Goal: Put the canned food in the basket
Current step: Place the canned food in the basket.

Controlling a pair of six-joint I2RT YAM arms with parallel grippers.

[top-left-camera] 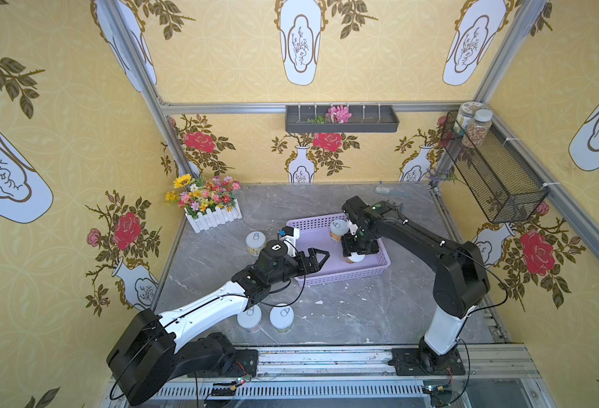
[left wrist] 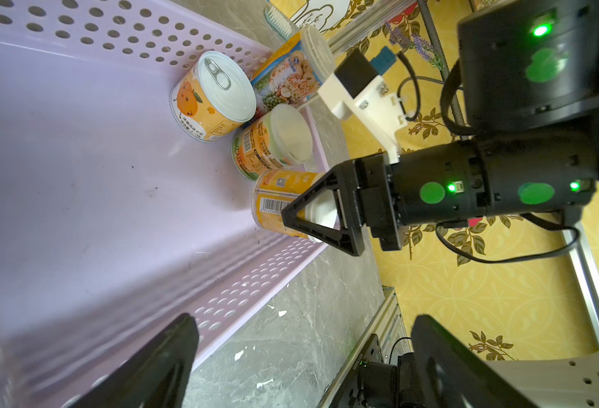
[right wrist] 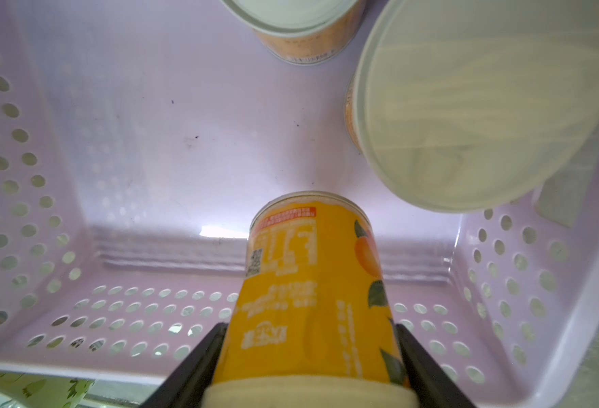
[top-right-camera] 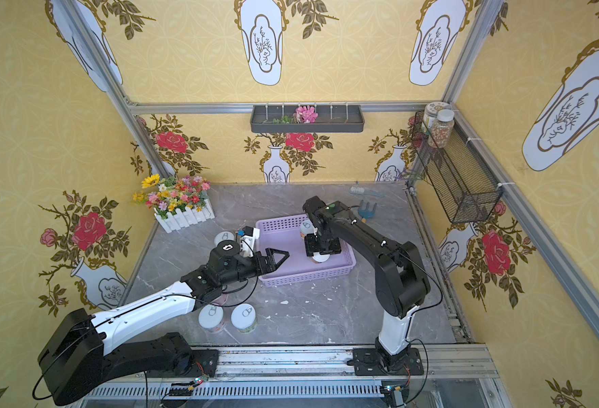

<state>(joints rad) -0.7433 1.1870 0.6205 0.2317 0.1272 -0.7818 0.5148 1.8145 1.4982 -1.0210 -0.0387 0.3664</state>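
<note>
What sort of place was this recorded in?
Probably a staged robot test booth dressed as a home, not a real room: flowered wallpaper hung on a bare metal frame, a marble-look table, and the left arm and right arm bolted to a front rail.

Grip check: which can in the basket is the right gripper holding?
The orange can with the barcode, in the right gripper; the pull-tab can, multicoloured jar and second orange can are untouched.

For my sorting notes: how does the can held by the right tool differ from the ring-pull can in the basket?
The held can has a white lid; the ring-pull can has a silver top. The right tool grips the held can; the ring-pull can stands free in the basket. Both have orange-fruit labels.
</note>
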